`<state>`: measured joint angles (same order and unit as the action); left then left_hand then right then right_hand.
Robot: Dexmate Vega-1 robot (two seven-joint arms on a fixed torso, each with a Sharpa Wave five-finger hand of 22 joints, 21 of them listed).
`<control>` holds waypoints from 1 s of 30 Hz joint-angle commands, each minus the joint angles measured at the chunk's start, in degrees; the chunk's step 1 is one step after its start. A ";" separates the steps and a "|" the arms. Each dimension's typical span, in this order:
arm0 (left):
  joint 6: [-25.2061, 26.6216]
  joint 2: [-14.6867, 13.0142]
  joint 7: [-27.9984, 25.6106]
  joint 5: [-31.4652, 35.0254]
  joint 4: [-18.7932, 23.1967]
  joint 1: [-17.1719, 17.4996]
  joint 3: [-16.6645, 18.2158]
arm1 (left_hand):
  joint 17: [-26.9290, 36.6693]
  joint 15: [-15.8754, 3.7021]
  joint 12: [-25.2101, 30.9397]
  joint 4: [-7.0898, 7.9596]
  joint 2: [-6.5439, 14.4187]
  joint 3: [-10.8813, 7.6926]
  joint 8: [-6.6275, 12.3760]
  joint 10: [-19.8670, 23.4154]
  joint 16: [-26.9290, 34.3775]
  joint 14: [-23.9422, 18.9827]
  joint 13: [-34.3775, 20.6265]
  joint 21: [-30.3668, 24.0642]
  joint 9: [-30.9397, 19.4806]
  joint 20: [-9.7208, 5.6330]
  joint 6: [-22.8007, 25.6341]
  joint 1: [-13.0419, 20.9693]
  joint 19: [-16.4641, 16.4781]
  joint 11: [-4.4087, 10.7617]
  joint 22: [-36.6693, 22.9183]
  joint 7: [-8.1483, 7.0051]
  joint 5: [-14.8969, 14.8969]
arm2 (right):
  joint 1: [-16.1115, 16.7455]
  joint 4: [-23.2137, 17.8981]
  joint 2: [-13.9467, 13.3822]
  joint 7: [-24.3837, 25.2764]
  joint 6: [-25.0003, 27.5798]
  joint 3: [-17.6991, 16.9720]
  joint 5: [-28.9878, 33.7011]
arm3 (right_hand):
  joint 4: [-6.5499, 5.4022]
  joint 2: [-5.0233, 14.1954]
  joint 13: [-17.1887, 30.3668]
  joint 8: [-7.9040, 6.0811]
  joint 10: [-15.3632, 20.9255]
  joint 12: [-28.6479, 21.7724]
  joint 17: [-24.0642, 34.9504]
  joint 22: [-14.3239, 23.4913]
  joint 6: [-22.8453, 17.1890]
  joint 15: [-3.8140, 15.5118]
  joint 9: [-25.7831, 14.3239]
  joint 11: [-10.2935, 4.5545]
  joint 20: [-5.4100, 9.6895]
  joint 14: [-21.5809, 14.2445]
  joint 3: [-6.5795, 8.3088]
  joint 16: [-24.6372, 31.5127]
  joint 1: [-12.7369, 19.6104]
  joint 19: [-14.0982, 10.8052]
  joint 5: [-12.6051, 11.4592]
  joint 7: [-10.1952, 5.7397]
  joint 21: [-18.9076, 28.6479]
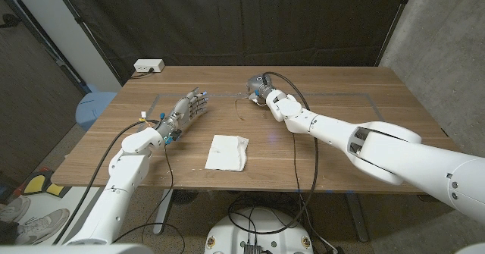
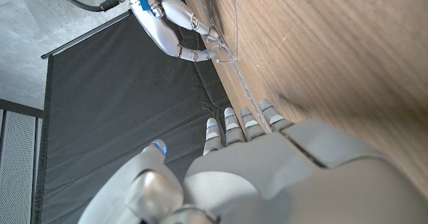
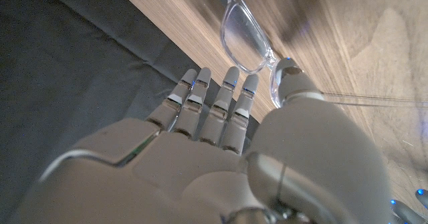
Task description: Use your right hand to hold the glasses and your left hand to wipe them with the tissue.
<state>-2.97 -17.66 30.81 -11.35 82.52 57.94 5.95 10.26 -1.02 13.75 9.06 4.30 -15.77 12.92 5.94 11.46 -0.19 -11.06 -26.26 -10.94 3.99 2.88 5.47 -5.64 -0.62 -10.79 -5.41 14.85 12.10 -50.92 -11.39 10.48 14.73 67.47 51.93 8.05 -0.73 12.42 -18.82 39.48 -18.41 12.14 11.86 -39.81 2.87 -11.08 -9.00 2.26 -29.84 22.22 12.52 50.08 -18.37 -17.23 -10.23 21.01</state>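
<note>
Nearby, glasses [image 3: 245,34] at right robot hand [image 3: 221,150], tissue [image 1: 227,152]

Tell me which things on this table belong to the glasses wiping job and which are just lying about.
For the job: glasses, by the right hand; tissue; left hand, holding nothing.
Just lying about: white box at the table's far edge; blue object beside the table.

In the head view the clear-framed glasses [image 1: 244,96] can be made out beside the right robot hand [image 1: 260,87]. In the right wrist view one lens is cut off by the picture's edge, and the frame is touched by the thumb.
</note>
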 commanded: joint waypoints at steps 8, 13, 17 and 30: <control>-0.42 0.12 0.23 -0.08 -1.44 -0.74 0.46 | 0.20 -0.08 -0.27 0.04 -0.45 0.55 -0.15 0.31 -0.29 -0.32 -0.10 0.20 -0.10 0.58 0.45 -0.42 -0.08 -0.22 -0.24 -0.17 0.43 | -3.97 13.67 6.81 0.59 0.01 2.57 0.08 | -0.37 0.94 0.60 -0.44 1.13 -0.59 0.54 0.22 -1.65 9.52 -0.06 0.44 1.15 -2.18 -1.15 0.98 0.42 -1.30 -0.47 0.47 1.12; -0.88 0.21 0.65 0.03 -2.67 -1.74 0.20 | 0.20 -0.06 -0.33 0.04 -0.50 0.66 -0.21 0.26 -0.33 -0.26 -0.10 0.24 -0.11 0.56 0.44 -0.51 -0.08 -0.30 -0.24 -0.17 0.48 | -4.73 15.02 7.28 -2.03 0.17 3.45 0.31 | -0.53 0.82 0.68 -0.50 1.10 -0.57 0.48 0.22 -2.03 9.51 -0.05 0.49 1.17 -2.27 -1.37 0.87 0.20 -1.31 -0.50 0.73 1.17; -1.18 0.31 0.96 0.12 -3.53 -2.46 0.04 | 0.20 -0.07 -0.36 0.04 -0.54 0.75 -0.27 0.28 -0.34 -0.25 -0.10 0.28 -0.11 0.56 0.41 -0.59 -0.07 -0.25 -0.24 -0.09 0.52 | -5.41 16.40 7.92 -3.86 0.18 4.26 0.65 | -0.63 0.96 0.86 -1.61 1.85 -0.83 0.35 0.23 -5.35 9.64 -0.06 0.68 1.14 -2.61 -1.55 0.59 0.33 -1.37 -0.73 1.35 1.31; -1.04 0.58 1.22 0.32 -4.53 -3.27 0.17 | 0.19 -0.05 -0.61 0.03 -0.70 1.16 -0.58 -0.01 -0.43 -0.07 -0.11 0.46 -0.11 0.63 0.04 -0.94 -0.10 -0.40 -0.23 -0.44 0.70 | -5.49 19.68 8.81 0.47 -2.27 4.77 0.32 | 1.01 4.05 1.34 -6.09 7.05 -2.55 0.67 0.35 -18.82 10.27 -0.16 -1.61 1.62 -5.62 -0.23 0.79 6.87 -2.13 -1.28 0.78 2.36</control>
<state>-3.90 -17.28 31.74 -11.24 78.90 55.38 6.09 10.26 -1.01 13.52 9.16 3.62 -14.78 12.49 5.94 11.19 -0.19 -11.05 -25.83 -10.94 4.43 2.87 4.78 -5.64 -0.62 -10.79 -5.41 15.07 7.05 -34.98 -3.83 8.83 14.43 71.42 52.47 8.64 2.65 13.47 -23.26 45.20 -20.36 12.67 11.90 -53.06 3.22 -10.73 -10.23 2.36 -34.68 21.84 13.04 55.27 -19.73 -18.45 -7.98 22.96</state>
